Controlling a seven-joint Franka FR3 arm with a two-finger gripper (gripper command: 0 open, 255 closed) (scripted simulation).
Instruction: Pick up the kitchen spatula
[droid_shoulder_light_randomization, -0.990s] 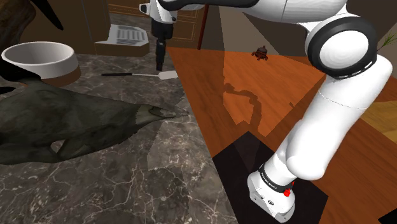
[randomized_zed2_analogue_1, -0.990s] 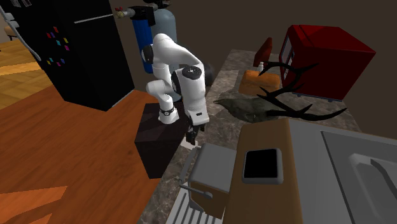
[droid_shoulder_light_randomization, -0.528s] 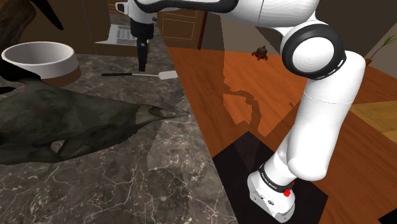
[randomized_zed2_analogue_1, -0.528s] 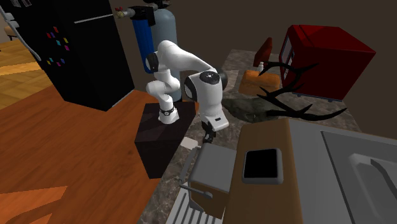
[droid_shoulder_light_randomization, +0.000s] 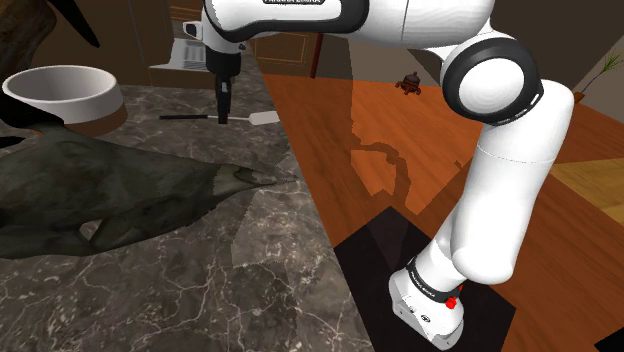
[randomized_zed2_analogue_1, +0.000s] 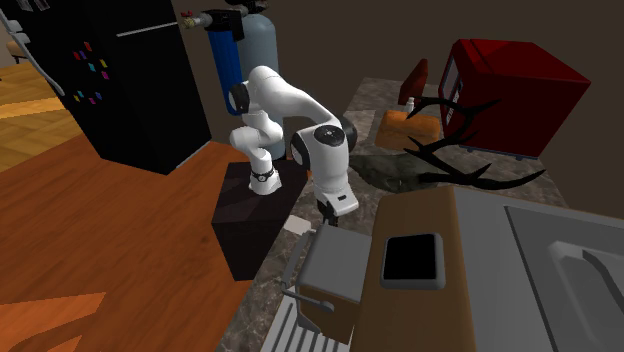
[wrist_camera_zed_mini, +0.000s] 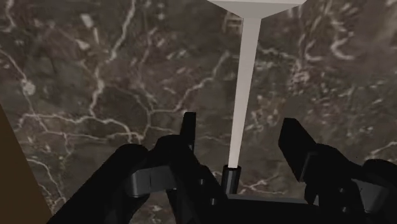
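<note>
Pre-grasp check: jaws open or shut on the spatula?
Open. The fingers stand apart, one on each side of the spatula shaft, not touching it.

Spatula (wrist_camera_zed_mini: 245, 83) on veined dark counter (droid_shoulder_light_randomization: 250, 260)

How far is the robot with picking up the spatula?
Done: the end effector is lined up over the spatula, its pale shaft between the open fingers. In hand: the approach, nothing clasped yet. Left: close on it and lift it off the counter.

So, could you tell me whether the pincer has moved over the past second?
Yes. In the shoulder view the pincer went left along the spatula, from above its blade to its shaft, and came lower.
</note>
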